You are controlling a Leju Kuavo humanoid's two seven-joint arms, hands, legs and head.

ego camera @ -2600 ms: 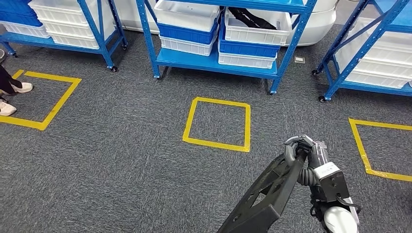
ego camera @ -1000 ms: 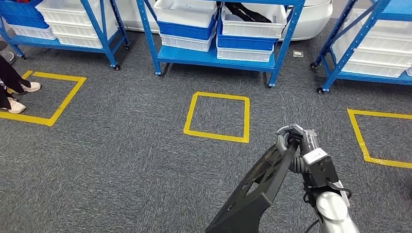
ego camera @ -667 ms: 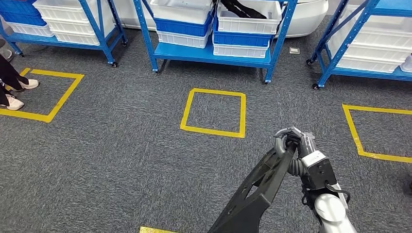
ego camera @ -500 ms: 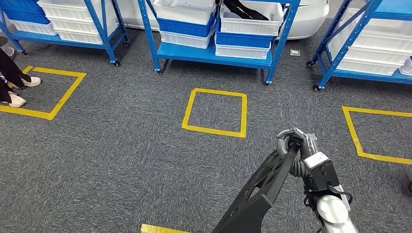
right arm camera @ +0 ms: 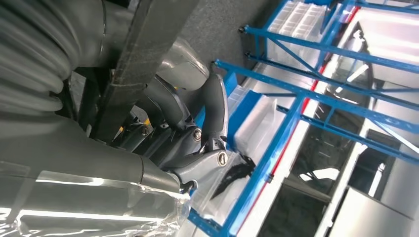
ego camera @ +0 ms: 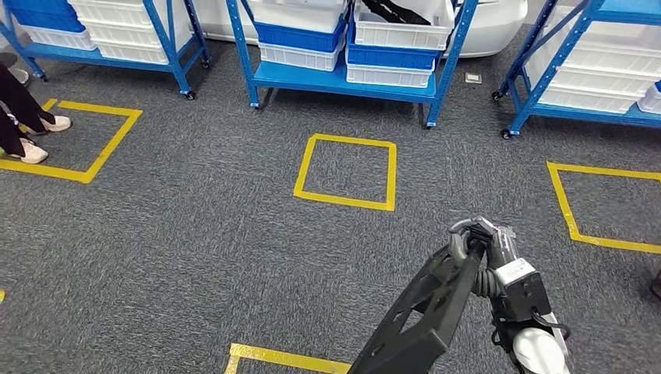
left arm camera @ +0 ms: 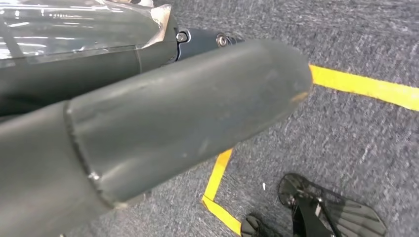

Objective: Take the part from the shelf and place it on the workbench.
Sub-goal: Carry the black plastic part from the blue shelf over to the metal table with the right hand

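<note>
A long black flat part [ego camera: 425, 312] with cut-outs slants from the lower middle of the head view up to my right hand [ego camera: 479, 238], which grips its upper end. In the right wrist view the dark fingers [right arm camera: 188, 123] curl around the part's black bar [right arm camera: 143, 54]. My left hand [left arm camera: 173, 128] appears as a thick grey thumb and a plastic-wrapped cover over the carpet; how its fingers lie is hidden. The blue shelf [ego camera: 343, 82] stands ahead, with white and blue bins on it.
Grey carpet carries a yellow tape square [ego camera: 345, 171] ahead, another [ego camera: 600, 206] at the right, and a tape line [ego camera: 288, 358] near the bottom. More blue shelves stand at the left [ego camera: 167, 43] and right [ego camera: 577, 62]. A person's legs [ego camera: 23, 125] stand at the far left.
The whole picture has shifted: the shelves sit farther up and a yellow tape line has come in at the bottom. My right hand keeps its hold on the black part.
</note>
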